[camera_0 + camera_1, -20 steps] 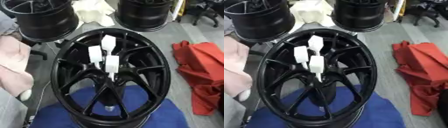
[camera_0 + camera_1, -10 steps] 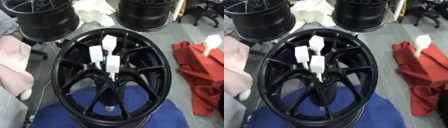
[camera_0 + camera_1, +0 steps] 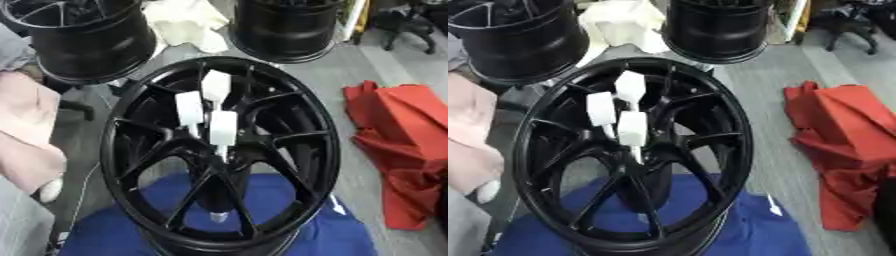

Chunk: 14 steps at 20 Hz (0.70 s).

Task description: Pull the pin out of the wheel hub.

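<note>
Pins: three white-headed pins (image 3: 222, 127) stand in the hub at frame centre, close together. Wheel (image 3: 297, 125): black, spoked, resting on blue cloth (image 3: 297, 232) at bottom. Red cloth (image 3: 407, 150) at right. Two black wheels (image 3: 83, 42) along top; pale cloth (image 3: 188, 25) between them. Hands: neither in view; state cannot be told.

Workshop, black wheel rims (image 3: 79, 42) on grey floor (image 3: 350, 75), red cloth (image 3: 407, 150)

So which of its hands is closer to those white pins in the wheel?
Neither left nor right can be named: no robot hand shows in either view. The three white pins stand at the centre of the black wheel hub, with nothing touching them.
</note>
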Motion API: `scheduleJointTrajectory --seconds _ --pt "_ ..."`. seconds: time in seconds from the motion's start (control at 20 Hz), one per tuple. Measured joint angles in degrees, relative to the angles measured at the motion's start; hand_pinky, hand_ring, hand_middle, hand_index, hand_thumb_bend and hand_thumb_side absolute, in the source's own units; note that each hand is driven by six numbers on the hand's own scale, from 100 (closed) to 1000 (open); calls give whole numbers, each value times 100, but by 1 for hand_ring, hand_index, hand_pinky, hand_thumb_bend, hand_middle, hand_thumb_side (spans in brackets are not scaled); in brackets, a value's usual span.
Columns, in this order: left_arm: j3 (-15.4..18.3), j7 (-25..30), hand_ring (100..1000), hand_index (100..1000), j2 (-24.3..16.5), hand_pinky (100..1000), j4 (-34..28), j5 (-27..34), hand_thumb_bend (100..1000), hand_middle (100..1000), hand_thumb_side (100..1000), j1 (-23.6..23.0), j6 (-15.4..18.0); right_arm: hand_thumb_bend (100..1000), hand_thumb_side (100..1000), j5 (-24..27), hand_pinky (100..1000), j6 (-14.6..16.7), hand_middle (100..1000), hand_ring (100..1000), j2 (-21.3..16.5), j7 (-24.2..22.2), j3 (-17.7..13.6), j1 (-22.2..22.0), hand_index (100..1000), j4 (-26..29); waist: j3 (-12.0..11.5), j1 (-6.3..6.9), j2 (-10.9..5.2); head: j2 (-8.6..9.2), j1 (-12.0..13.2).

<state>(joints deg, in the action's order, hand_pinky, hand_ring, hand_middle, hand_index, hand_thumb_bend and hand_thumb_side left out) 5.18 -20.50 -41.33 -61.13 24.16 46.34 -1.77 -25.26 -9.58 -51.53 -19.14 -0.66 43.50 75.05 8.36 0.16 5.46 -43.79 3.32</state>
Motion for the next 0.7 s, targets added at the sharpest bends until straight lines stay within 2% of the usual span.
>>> scheduleJointTrajectory --seconds 0.45,0.7 --pt "0 0 676 835 0 786 0 -1 179 709 824 0 0 100 663 117 867 -4 814 798 0 -4 11 -1 848 0 -25 -2 -1 0 0" --pt "0 0 676 835 0 786 0 -1 179 709 822 0 0 100 596 152 869 8 808 793 0 -12 33 -5 844 0 -39 -6 -7 0 -2"
